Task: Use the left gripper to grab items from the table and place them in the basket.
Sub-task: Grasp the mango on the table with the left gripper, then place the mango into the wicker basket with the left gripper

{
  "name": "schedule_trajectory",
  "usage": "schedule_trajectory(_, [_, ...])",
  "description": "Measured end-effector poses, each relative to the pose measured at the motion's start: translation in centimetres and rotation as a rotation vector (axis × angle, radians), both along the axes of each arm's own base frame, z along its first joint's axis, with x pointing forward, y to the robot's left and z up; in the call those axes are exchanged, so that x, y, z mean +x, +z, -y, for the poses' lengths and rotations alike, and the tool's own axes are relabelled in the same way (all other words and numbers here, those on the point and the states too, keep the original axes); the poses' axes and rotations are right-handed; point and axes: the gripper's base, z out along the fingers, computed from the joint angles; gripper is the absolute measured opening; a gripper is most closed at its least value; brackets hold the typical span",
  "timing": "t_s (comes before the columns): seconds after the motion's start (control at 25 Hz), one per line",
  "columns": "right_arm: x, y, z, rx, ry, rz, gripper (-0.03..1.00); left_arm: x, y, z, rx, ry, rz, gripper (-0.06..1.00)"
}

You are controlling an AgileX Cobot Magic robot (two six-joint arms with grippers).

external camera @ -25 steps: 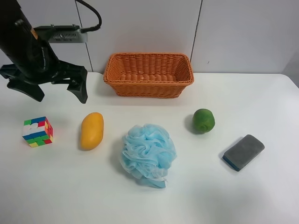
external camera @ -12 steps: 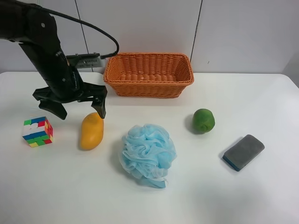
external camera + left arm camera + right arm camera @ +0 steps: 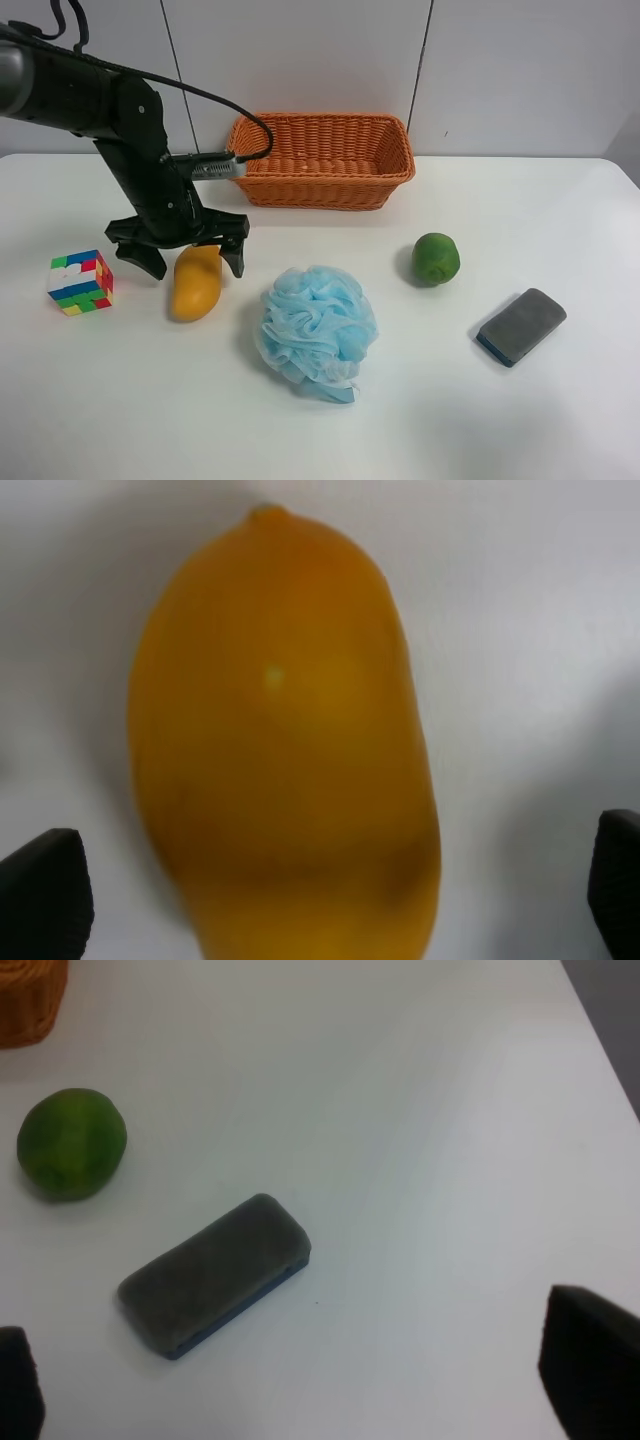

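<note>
— Jaws on our left gripper (image 3: 197, 266): how do we read them?

— Spread wide, we'd say. From the high camera, its two black fingers (image 3: 234, 258) come down on either side of the mango (image 3: 194, 293), at the end nearer the basket (image 3: 320, 188). Our left wrist camera agrees. A dark fingertip shows at either edge, the mango fills the space between, and white shows between the fruit and each tip. So we see nothing pinched.

— Where does the mango sit?

— Flat on the table (image 3: 520, 430), between the puzzle cube (image 3: 80, 282) and the blue pouf (image 3: 317, 328), apart from both. We cannot tell whether the fingertips touch the tabletop.

— And the rest of our items?

— The green fruit (image 3: 436, 258) lies on the pouf's other side. The grey sponge (image 3: 521, 326) is near it, blue base down. All of them lie on the table outside the basket, which stands at the far side.

— Our right gripper (image 3: 305, 1380)?

— We get only its two dark tips in the right wrist camera. They are far apart, so it is parted too. It faces the stretch of table where the sponge and green fruit lie, touching neither.
</note>
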Motion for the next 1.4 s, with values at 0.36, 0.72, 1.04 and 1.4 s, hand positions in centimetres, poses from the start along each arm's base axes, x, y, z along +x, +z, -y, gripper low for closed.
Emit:
schedule_trajectory(0.36, [0.0, 0.0, 0.0, 0.000, 0.000, 0.000, 0.99, 0.4, -1.7, 0.1, 0.010, 0.001, -0.011, 0.99])
schedule_trajectory(0.72, [0.0, 0.0, 0.0, 0.000, 0.000, 0.000, 0.99, 0.4, -1.9, 0.1, 0.016, -0.003, -0.011, 0.61])
schedule_trajectory(1.04, [0.0, 0.0, 0.0, 0.000, 0.000, 0.000, 0.99, 0.3, -1.9, 0.0, 0.021, -0.007, -0.016, 0.62])
schedule_trajectory(1.4, [0.0, 0.0, 0.0, 0.000, 0.000, 0.000, 0.99, 0.1, 3.1, -0.2, 0.014, -0.024, 0.019, 0.62])
